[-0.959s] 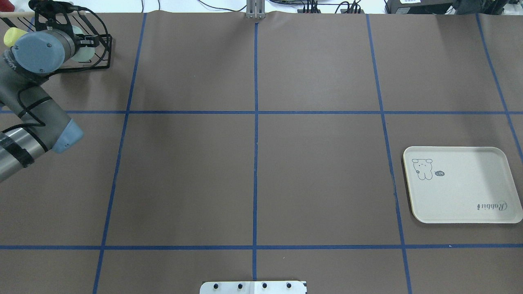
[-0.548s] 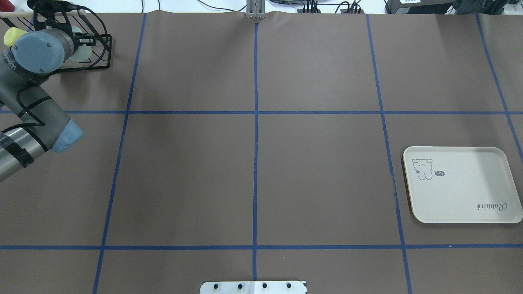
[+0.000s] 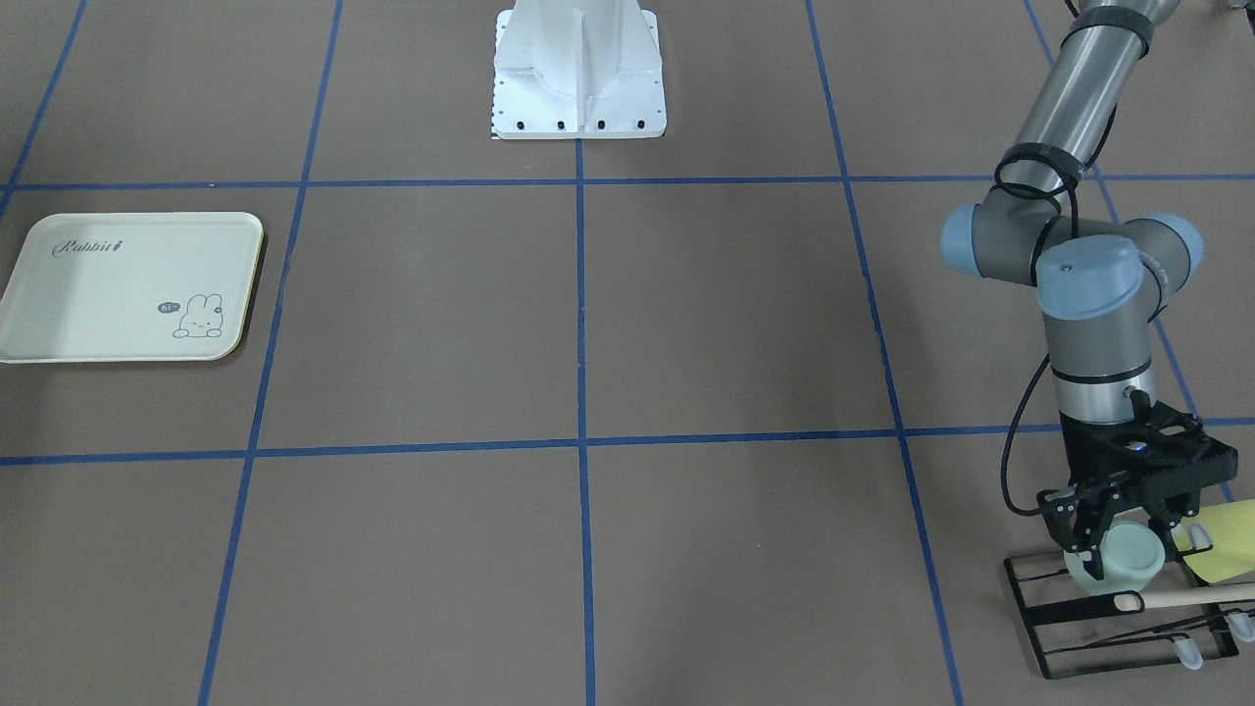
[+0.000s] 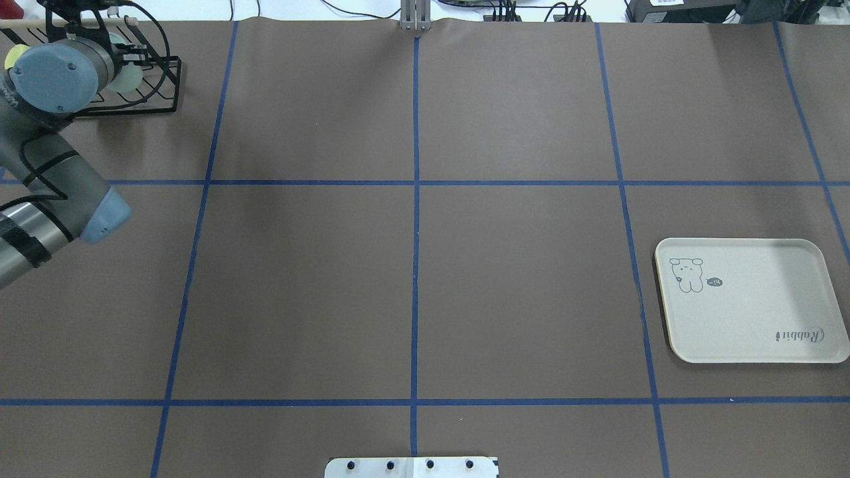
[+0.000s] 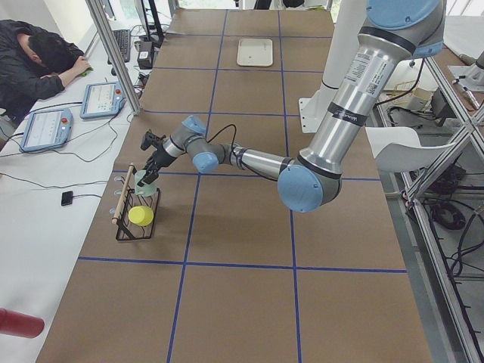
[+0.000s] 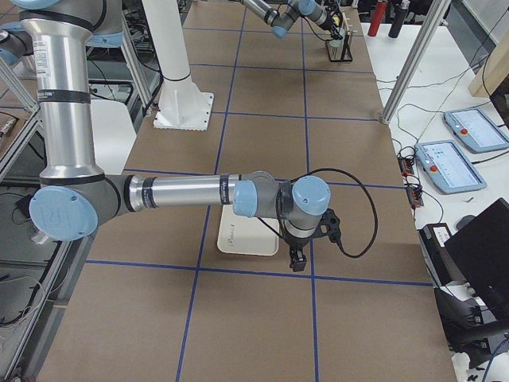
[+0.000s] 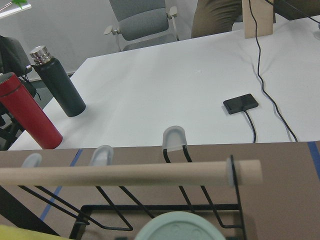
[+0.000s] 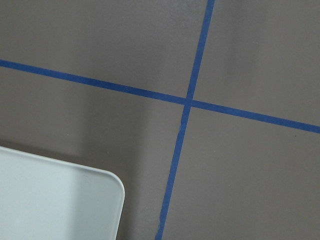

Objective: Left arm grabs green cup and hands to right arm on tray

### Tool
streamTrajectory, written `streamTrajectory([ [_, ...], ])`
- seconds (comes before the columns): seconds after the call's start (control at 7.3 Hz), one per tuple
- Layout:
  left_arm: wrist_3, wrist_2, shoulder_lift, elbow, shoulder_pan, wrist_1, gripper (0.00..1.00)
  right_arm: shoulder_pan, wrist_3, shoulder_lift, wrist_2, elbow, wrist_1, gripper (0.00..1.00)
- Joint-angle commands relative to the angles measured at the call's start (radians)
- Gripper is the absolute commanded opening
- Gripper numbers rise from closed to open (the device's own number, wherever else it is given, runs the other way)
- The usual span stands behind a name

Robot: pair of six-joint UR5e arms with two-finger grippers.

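Note:
The pale mint-green cup [image 3: 1129, 561] is at the black wire rack [image 3: 1079, 613] at the table's far left corner. My left gripper [image 3: 1128, 544] points down over the rack with its fingers on either side of the cup and shut on it. The cup's base fills the bottom of the left wrist view [image 7: 175, 229]. In the overhead view the cup [image 4: 125, 79] peeks out beside the wrist. The cream tray [image 4: 750, 305] lies empty at the right side. My right gripper [image 6: 298, 259] hangs by the tray's edge; I cannot tell if it is open.
A brighter yellow-green cup [image 3: 1221, 549] sits on the same rack, right beside the left gripper. A wooden dowel [image 7: 130, 175] runs across the rack top. Two bottles [image 7: 27, 120] and a phone [image 7: 241, 103] lie on the white desk beyond. The robot base [image 3: 578, 69] stands mid-table.
The left wrist and the green cup have shifted only slightly, over the rack. The tray has not moved.

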Motion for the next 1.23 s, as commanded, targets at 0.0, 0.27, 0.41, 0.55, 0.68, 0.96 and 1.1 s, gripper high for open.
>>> streamTrajectory([
  [0.0,0.000,-0.001,0.000,-0.016,-0.005,0.000,0.41,0.000,0.000,-0.001,0.000,-0.002,0.000,0.99],
  [0.27,-0.001,-0.010,0.000,-0.021,-0.005,-0.002,0.39,0.000,0.000,-0.001,0.000,-0.001,0.000,0.99],
  [0.41,0.000,-0.013,0.005,-0.039,-0.006,0.000,0.38,0.000,0.000,-0.001,0.000,-0.001,0.000,0.99],
  [0.55,0.000,-0.015,0.011,-0.053,-0.008,0.000,0.38,0.000,0.000,-0.001,0.000,-0.001,0.000,0.99],
  [0.68,0.000,-0.048,0.012,-0.073,-0.017,0.001,0.36,0.000,0.000,-0.001,0.000,-0.001,0.000,0.99],
  [0.96,0.000,-0.102,0.021,-0.096,-0.040,0.001,0.35,0.000,0.000,-0.003,0.000,0.002,0.000,0.99],
  [1.1,0.005,-0.126,0.031,-0.110,-0.052,0.003,0.34,0.000,0.000,-0.003,0.000,0.002,0.000,0.99],
])
